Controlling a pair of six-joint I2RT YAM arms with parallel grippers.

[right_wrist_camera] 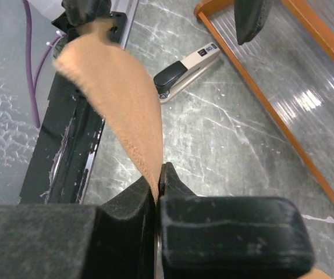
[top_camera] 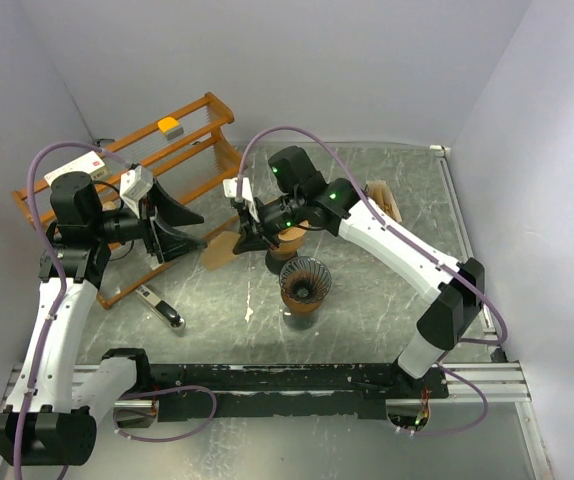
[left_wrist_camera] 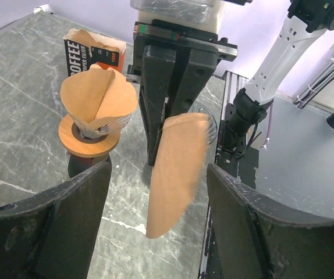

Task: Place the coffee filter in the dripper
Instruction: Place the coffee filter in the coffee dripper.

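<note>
My right gripper [top_camera: 241, 238] is shut on the edge of a brown paper coffee filter [top_camera: 217, 251] and holds it above the table; the pinch shows in the right wrist view [right_wrist_camera: 158, 195], with the filter [right_wrist_camera: 114, 99] sticking out ahead. My left gripper [top_camera: 193, 232] is open and faces it. In the left wrist view the filter [left_wrist_camera: 176, 168] hangs between my open left fingers [left_wrist_camera: 80, 197], untouched. The dark ribbed dripper [top_camera: 304, 281] stands on a glass, right of and nearer than both grippers, with no filter in it.
A wooden ring holder with a stack of filters [left_wrist_camera: 97, 102] stands behind the right gripper. A coffee filter box [left_wrist_camera: 94, 52] lies at the back. An orange wooden rack [top_camera: 167, 160] is at the left. A black and white tool [top_camera: 160, 305] lies near it.
</note>
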